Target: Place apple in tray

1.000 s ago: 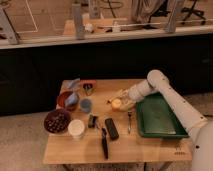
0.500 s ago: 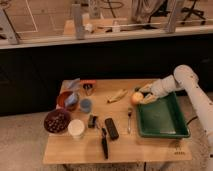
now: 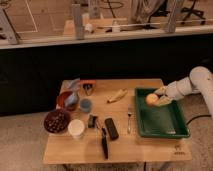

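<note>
The apple (image 3: 151,98), small and yellow-orange, is held in my gripper (image 3: 156,97) just above the far left part of the dark-green tray (image 3: 170,131). The tray lies on the right side of the wooden table (image 3: 135,150). My white arm (image 3: 192,82) reaches in from the right, over the tray's far rim. The gripper is shut on the apple.
A pale banana (image 3: 116,96) lies left of the tray, with a fork (image 3: 129,119) beside it. A white cup (image 3: 76,128), a brown bowl (image 3: 56,121), a blue cup (image 3: 85,104), a black remote (image 3: 111,128) and a black-handled tool (image 3: 104,142) sit on the left half.
My arm has carried the apple rightward from beside the banana to over the tray's far left part.
</note>
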`<state>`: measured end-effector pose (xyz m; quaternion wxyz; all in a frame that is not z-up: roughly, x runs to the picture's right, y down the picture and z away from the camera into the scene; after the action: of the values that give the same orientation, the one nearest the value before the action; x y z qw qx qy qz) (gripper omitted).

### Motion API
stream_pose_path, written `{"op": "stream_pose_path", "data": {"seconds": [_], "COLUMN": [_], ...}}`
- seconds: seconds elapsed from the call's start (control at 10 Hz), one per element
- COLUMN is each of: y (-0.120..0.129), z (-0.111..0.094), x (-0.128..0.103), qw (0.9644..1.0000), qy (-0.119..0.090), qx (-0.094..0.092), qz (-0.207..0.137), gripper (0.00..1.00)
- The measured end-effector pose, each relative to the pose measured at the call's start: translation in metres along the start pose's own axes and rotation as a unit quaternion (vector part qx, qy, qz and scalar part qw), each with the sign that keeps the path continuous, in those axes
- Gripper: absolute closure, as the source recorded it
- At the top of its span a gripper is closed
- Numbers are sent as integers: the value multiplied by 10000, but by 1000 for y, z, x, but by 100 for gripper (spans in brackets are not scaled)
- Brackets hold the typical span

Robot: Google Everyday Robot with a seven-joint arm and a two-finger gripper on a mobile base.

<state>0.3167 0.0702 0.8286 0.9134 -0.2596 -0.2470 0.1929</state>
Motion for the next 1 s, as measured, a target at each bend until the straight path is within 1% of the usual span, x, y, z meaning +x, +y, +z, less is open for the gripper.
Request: {"op": "stream_pose_path", "data": {"seconds": [0.1,0.3,0.4,0.5,0.6,0.7,1.0], "y": [4,21,27,31,32,32,32], "z": [8,32,39,42,41,39,35], "x": [4,20,26,32,34,34,35], "qw": [10000,9996,9994,9994,9995,9995,9995], "qy": [54,115,118,110,81,64,29], "qx": [-52,-200,-226,-206,-159,-124,-65], "qz": [45,189,223,260,279,291,309], "gripper": [50,49,45,34,25,21,20]}}
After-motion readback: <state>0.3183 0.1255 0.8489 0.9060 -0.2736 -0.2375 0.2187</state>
